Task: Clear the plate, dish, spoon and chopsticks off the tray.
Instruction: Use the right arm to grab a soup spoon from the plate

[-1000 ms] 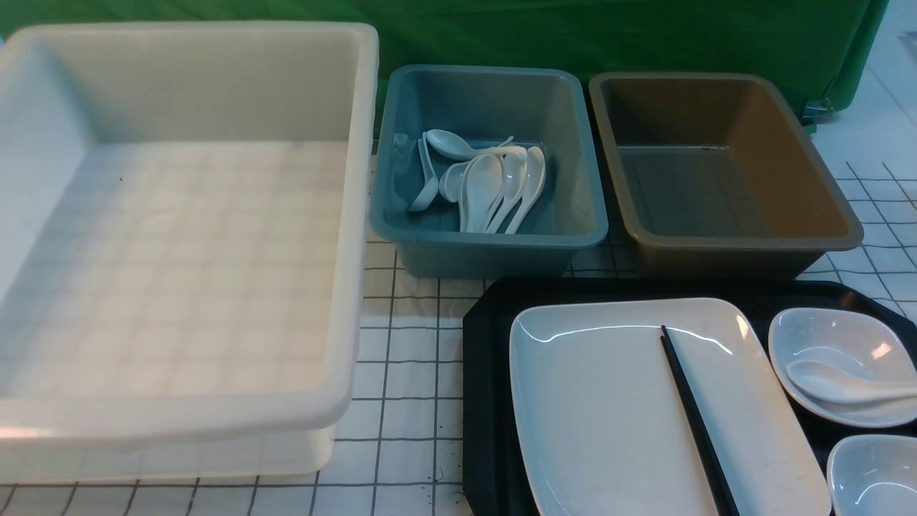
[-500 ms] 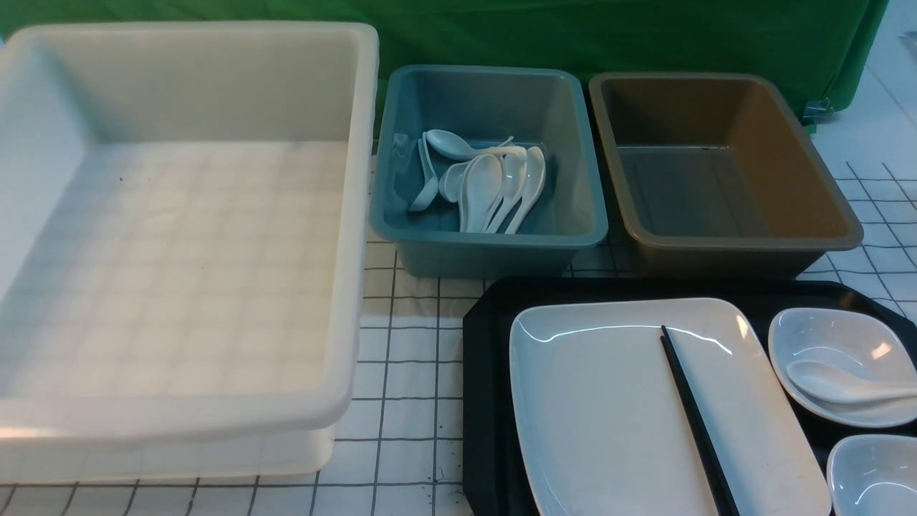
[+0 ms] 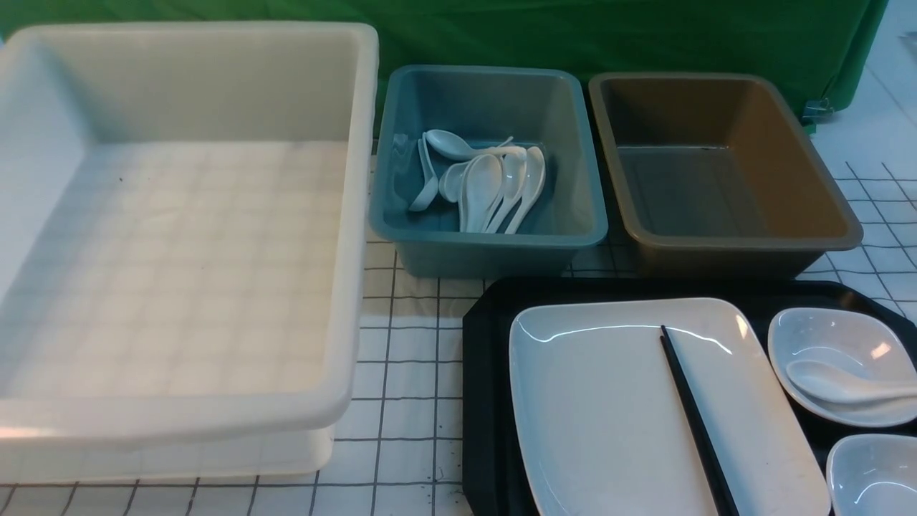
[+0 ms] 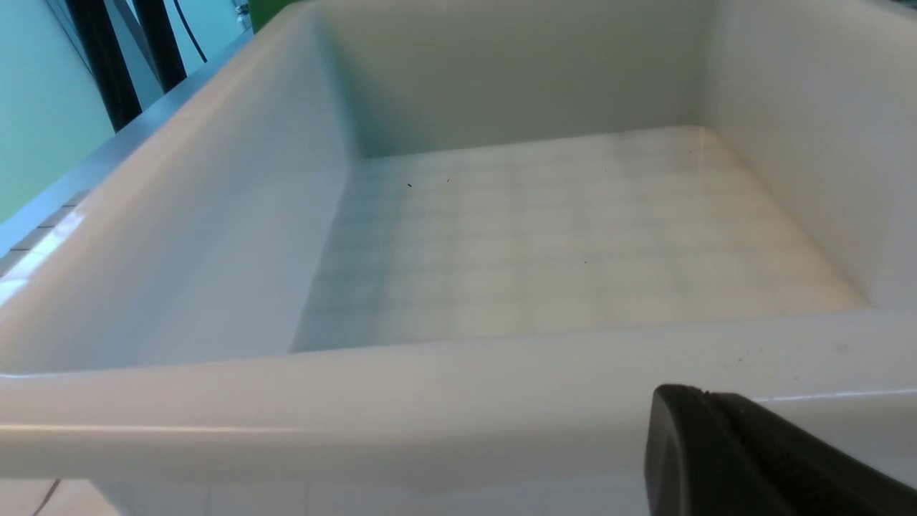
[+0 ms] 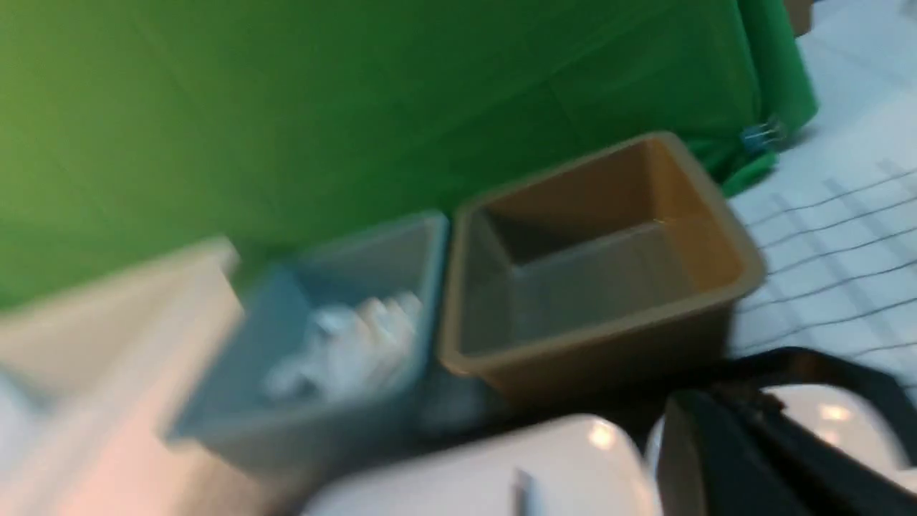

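Observation:
The black tray (image 3: pixel 487 373) lies at the near right. On it sits the large white plate (image 3: pixel 602 408) with the black chopsticks (image 3: pixel 691 416) laid across it. To its right a small white dish (image 3: pixel 838 337) holds the white spoon (image 3: pixel 838 387). A second small dish (image 3: pixel 874 476) sits nearer. Neither gripper shows in the front view. One black finger (image 4: pixel 716 459) of the left gripper shows before the white bin's rim (image 4: pixel 430 401). One black finger (image 5: pixel 731 459) of the right gripper shows in a blurred view above the plate (image 5: pixel 501 473) and dish (image 5: pixel 845 416). Nothing shows held.
A large empty white bin (image 3: pixel 358 215) fills the left. A blue bin (image 3: pixel 494 247) behind the tray holds several white spoons (image 3: pixel 487 183). An empty brown bin (image 3: pixel 716 254) stands to its right. A green cloth hangs behind, over a gridded white table.

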You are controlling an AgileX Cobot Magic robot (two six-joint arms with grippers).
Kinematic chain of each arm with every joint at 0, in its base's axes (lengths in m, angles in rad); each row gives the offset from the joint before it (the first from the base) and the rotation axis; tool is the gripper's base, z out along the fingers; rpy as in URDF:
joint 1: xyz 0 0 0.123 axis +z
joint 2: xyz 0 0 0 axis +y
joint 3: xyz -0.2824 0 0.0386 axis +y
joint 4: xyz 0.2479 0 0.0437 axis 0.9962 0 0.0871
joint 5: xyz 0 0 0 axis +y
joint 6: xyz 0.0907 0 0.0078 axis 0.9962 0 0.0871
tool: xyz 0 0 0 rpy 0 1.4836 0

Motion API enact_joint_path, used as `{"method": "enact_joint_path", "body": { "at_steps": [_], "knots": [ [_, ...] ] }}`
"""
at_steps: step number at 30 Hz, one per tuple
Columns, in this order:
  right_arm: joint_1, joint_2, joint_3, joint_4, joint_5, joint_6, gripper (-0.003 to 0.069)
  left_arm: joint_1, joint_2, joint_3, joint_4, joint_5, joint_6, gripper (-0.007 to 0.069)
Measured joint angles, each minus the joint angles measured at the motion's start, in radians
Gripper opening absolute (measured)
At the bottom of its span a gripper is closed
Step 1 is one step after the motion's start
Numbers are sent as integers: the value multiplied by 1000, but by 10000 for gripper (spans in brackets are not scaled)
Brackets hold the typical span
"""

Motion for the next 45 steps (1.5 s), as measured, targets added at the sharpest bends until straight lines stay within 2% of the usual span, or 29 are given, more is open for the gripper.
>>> {"method": "enact_joint_path", "body": {
  "at_steps": [3,4,5,8,15,17,18,19,21,22,23,26,32,35,40,45],
  "knots": [
    [0,213,-215,-137,326,-58,30,0,0,0,0,0,0,21],
    [0,228,-228,-145,370,-61,30,0,0,0,0,0,0,21],
    [0,348,-305,-202,512,-75,30,0,0,0,0,0,0,21],
    [0,563,-414,-306,732,-92,30,0,0,0,0,0,0,21],
    [0,915,-475,-370,736,-150,54,0,0,0,0,0,0,21],
    [0,1047,-484,-406,736,-167,130,0,0,0,0,0,0,21],
    [0,1057,-485,-410,736,-168,139,0,0,0,0,0,0,21],
    [0,1136,-494,-450,736,-177,225,0,0,0,0,0,0,21],
    [0,1211,-507,-497,736,-186,321,0,0,0,0,0,0,21],
    [0,1218,-509,-502,736,-187,330,0,0,0,0,0,0,21],
    [0,1262,-519,-543,736,-193,393,0,0,0,0,0,0,21],
    [0,1314,-539,-607,734,-236,460,0,0,0,0,0,0,21],
    [0,1372,-547,-633,672,-434,478,0,0,0,0,0,0,21],
    [0,1413,-547,-635,613,-587,478,0,0,0,0,0,0,21],
    [0,1453,-547,-648,522,-732,478,0,0,0,0,0,0,21],
    [0,1502,-547,-675,490,-813,478,0,0,0,0,0,0,21]
  ]
}}
